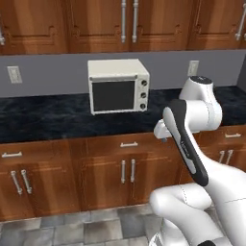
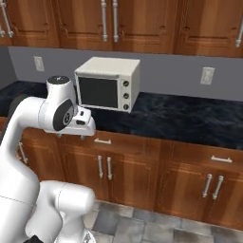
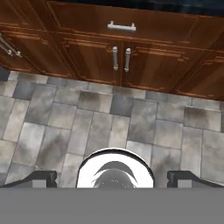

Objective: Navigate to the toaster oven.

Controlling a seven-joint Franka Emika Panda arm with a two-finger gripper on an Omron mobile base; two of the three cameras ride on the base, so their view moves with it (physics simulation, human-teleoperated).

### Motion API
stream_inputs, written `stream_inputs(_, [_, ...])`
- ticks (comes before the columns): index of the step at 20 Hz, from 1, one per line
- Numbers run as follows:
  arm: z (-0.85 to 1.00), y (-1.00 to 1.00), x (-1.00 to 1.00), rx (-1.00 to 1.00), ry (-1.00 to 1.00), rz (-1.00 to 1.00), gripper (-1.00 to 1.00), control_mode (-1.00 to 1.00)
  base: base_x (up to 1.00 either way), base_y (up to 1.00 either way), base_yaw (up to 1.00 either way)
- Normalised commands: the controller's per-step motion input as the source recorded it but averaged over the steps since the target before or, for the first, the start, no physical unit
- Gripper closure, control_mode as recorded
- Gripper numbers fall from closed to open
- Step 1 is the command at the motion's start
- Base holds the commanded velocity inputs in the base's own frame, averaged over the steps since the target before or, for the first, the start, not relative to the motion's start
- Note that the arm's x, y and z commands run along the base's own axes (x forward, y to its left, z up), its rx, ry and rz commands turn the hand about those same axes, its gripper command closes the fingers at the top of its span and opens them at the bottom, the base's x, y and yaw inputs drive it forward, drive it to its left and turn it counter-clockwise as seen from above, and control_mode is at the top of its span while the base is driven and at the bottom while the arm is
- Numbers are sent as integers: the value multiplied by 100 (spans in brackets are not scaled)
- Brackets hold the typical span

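The toaster oven (image 1: 118, 86) stands on the dark speckled counter (image 1: 43, 117), pushed back against the grey wall, directly under the wooden upper cabinets (image 1: 96, 24). It is a white box with a dark glass door, a white handle bar across the top of the door and a column of three knobs down its right side. The door is closed; the glass is too dark to tell whether anything is inside. In the right base view the same appliance (image 2: 108, 83) sits left of centre on the counter (image 2: 190, 118), seen at an angle so that its right side wall shows.

White wall outlets (image 1: 14, 74) are set in the wall on either side of the oven, well apart from it.

Below the counter runs a row of wooden base cabinets (image 1: 96, 178) with drawers above them; every door and drawer in view is closed, so contents cannot be judged. The floor (image 3: 109, 118) is grey stone tile.

The arm is folded in front of the base cabinets, with its hand pointing down. In the hand view the pincer (image 3: 112, 178) looks down at the tiles, with the lower cabinet doors (image 3: 120, 59) across the top. Its two dark fingertips (image 3: 39, 178) stand far apart at either side of the frame, with nothing between them.
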Motion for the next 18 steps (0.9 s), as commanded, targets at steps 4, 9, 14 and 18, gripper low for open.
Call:
stream_inputs(4, [0,0,0,0,0,0,-100,100,100,24,0])
stream_inputs(9, [0,0,0,0,0,0,-100,100,95,28,0])
stream_inputs(14, [0,0,0,0,0,0,-100,100,73,47,-5])
stream_inputs(18, [0,0,0,0,0,0,-100,100,61,53,-7])
